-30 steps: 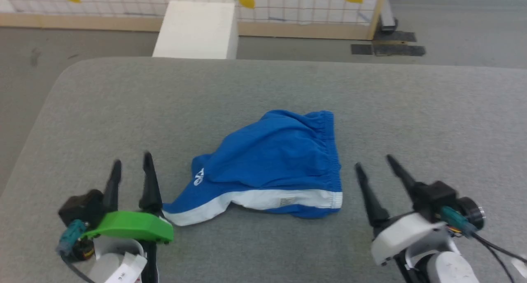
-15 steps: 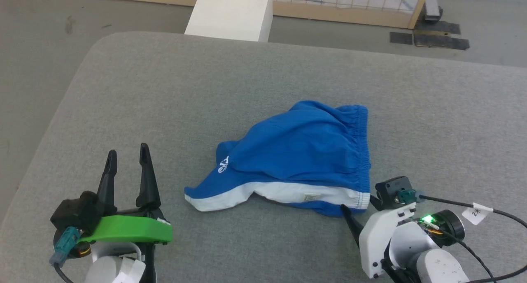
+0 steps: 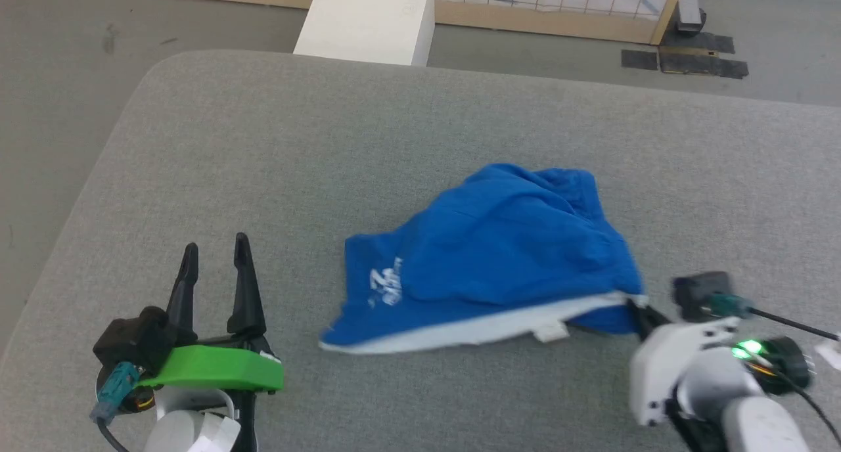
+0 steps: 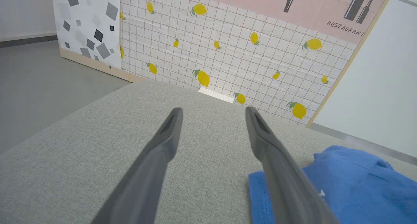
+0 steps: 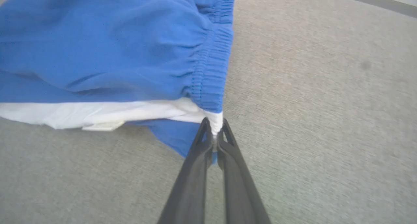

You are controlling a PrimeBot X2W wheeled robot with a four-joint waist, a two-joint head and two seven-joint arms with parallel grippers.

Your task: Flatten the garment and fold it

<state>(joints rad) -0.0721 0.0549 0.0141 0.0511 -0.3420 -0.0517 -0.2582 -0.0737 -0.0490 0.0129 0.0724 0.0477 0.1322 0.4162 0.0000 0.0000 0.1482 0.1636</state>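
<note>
The garment (image 3: pixel 499 255), bright blue shorts with a white side stripe and white print, lies crumpled on the grey padded table (image 3: pixel 276 150). My right gripper (image 3: pixel 640 311) is shut on its waistband corner at the white stripe; the right wrist view shows the two fingertips pinching that corner (image 5: pixel 214 124) with the garment (image 5: pixel 107 48) spreading up and left. My left gripper (image 3: pixel 213 255) stands open at the lower left, a little left of the shorts, holding nothing. In the left wrist view its fingers (image 4: pixel 163 146) are spread over bare table with the garment (image 4: pixel 352 185) at the lower right.
A white box (image 3: pixel 368 18) stands on the floor beyond the table's far edge. A tiled wall panel with lemons (image 4: pixel 228 54) runs behind it. The table's left edge curves down near my left arm. Dark floor mats (image 3: pixel 683 54) lie at the far right.
My right gripper went from open beside the shorts to shut on the waistband corner and has pulled it right, dragging the garment. The camera also tilted down early on. My left gripper barely moved.
</note>
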